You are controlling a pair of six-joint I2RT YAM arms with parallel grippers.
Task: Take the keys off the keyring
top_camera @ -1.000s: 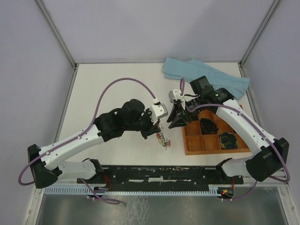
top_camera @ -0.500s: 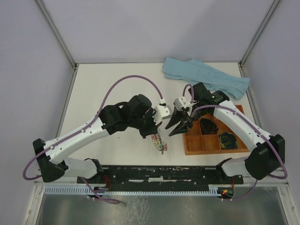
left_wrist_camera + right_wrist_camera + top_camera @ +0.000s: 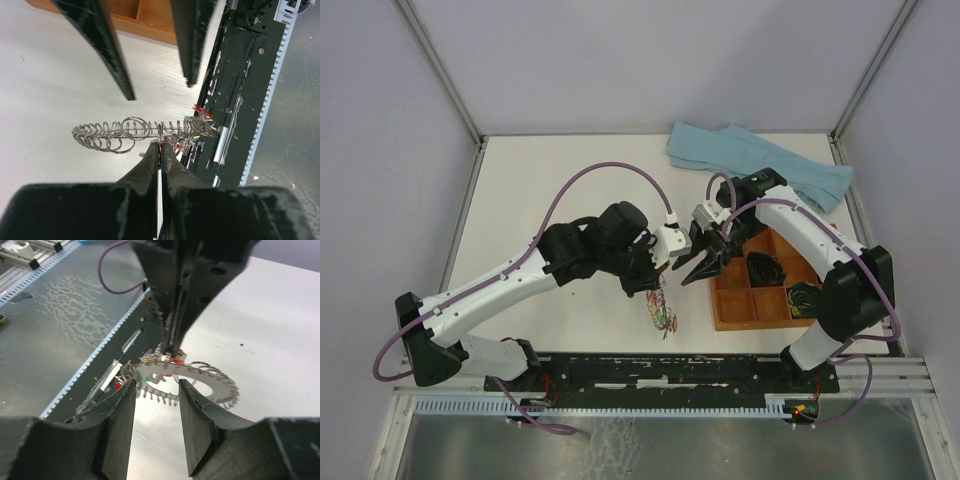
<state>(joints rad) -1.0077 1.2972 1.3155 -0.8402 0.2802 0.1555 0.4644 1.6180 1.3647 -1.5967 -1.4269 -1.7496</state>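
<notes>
The keyring (image 3: 131, 134), a silvery ring fringed with small wire loops, hangs above the white table with my left gripper (image 3: 160, 145) shut on its rim. Tiny red and green keys (image 3: 200, 112) cluster at its end nearer the black base rail. In the top view the keyring (image 3: 663, 312) dangles under the left gripper (image 3: 657, 283). My right gripper (image 3: 682, 272) is open just right of it, fingers pointing at the ring. In the right wrist view the keyring (image 3: 212, 379) lies just beyond the open right gripper (image 3: 156, 386). The left fingers (image 3: 173, 325) pinch it from above, by red keys (image 3: 176, 360).
An orange compartment tray (image 3: 717, 303) sits right of the grippers and holds dark coiled bundles (image 3: 765, 266). A blue cloth (image 3: 760, 160) lies at the back right. The black base rail (image 3: 670, 372) runs along the near edge, close below the keyring.
The right gripper has stayed beside the keyring and its jaws have widened. The left gripper has barely moved, still holding the ring.
</notes>
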